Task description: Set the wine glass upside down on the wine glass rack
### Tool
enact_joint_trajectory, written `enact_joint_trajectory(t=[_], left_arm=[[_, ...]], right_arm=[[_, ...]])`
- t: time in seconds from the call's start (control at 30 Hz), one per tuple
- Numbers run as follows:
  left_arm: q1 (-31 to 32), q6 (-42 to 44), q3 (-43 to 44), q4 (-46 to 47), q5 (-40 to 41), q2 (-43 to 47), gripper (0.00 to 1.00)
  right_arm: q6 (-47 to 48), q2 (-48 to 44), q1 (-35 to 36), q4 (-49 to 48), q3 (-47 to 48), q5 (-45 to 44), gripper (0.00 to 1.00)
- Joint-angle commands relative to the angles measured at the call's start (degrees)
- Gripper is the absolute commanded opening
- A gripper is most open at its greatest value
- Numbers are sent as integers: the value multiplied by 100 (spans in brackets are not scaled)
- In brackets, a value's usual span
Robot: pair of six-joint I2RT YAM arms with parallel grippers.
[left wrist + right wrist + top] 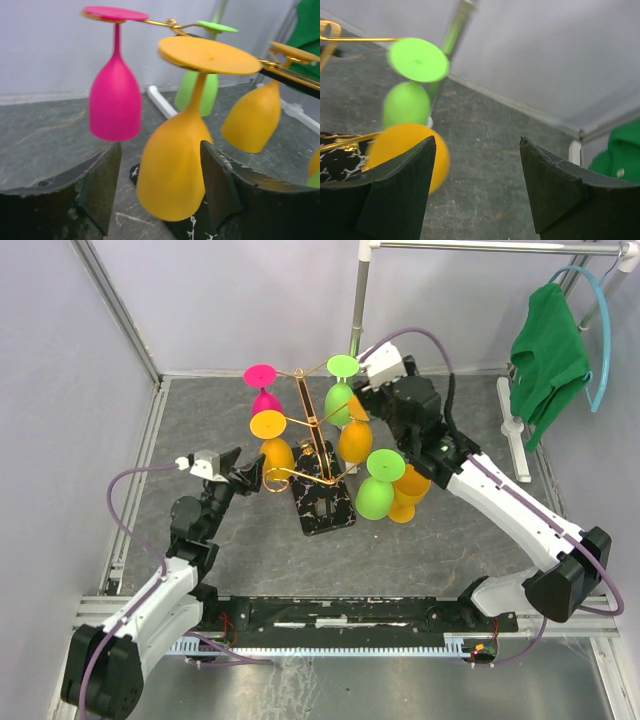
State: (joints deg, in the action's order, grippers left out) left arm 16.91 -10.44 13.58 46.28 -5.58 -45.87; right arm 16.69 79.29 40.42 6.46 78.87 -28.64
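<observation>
The gold wine glass rack (310, 430) stands on its black marbled base (325, 508) mid-table. Several glasses hang upside down from it: pink (264, 395), orange (275, 448), green (341, 395), orange (356, 438) and green; another orange (412, 488) one stands upright on the table. My left gripper (248, 474) is open. Its jaws stand either side of the bowl of the left orange glass (172, 160), whose foot (207, 54) rests on a gold arm; there is a gap on the left side. My right gripper (362, 392) is open and empty beside the upper green glass (406, 103).
A white pole stand (515, 430) with a green cloth (548, 355) on a blue hanger stands at the right. A metal post (358, 300) rises behind the rack. Grey walls close in the left and the back.
</observation>
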Motion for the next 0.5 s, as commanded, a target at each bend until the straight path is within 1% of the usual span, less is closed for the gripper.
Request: enact_joint_trajectory(t=[0.0,0.03,0.1,0.2,0.27,0.37,0.47], left_arm=[[-13,-21,289,-1611,1247,527,78],[-37,-28,467,-1922,1392,590,80],[-152,-11,779,-2649,1419,603,81],[-387,-49,1225,-3245,1235,386,82],[-532,-72,1438,-3428,1157,209,83],[-825,-79,1734,-3615,1043,-67,84],[-1163,-73,2104,-3811,860,-394,84]], right_arm=[[-1281,-417,-783,709,333,-67,76],[-1397,-443,-957,874,372,-42,76],[-1541,-468,-1223,1283,501,-11,77],[-1767,-492,-1578,1893,608,127,78],[-2015,-523,-1816,2265,588,336,79],[-2551,-569,-2193,2868,505,903,80],[-2872,-651,-2482,3378,356,1482,80]])
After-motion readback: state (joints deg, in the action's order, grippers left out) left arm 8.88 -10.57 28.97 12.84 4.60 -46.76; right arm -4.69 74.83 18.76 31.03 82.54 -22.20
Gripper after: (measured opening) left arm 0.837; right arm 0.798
